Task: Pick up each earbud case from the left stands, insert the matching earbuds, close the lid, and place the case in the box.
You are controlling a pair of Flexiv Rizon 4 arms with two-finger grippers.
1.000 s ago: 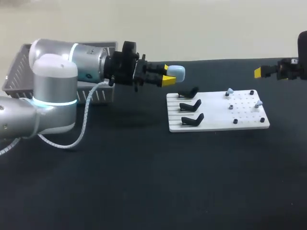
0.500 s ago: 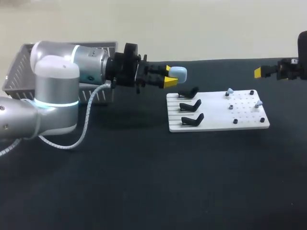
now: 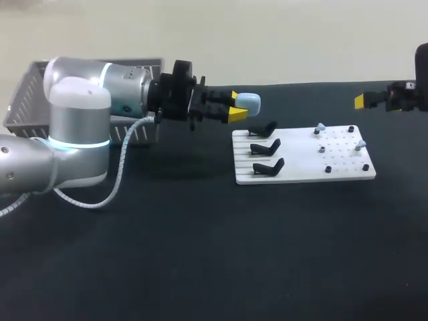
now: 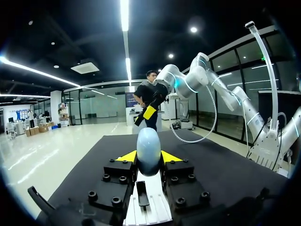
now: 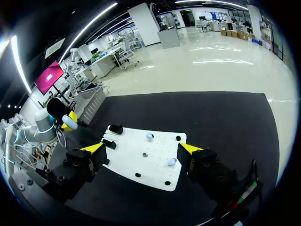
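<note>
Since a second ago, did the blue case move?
Yes, slightly: the blue case in the left gripper shifted right, farther past the white board's left edge.

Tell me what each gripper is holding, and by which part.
Left gripper holds the pale blue earbud case, fingers clamping its two sides, its rounded end sticking out ahead. Right gripper is open, holding nothing.

Left gripper clamping blue earbud case beyond board's far left corner. Three black stands along its left edge.
</note>
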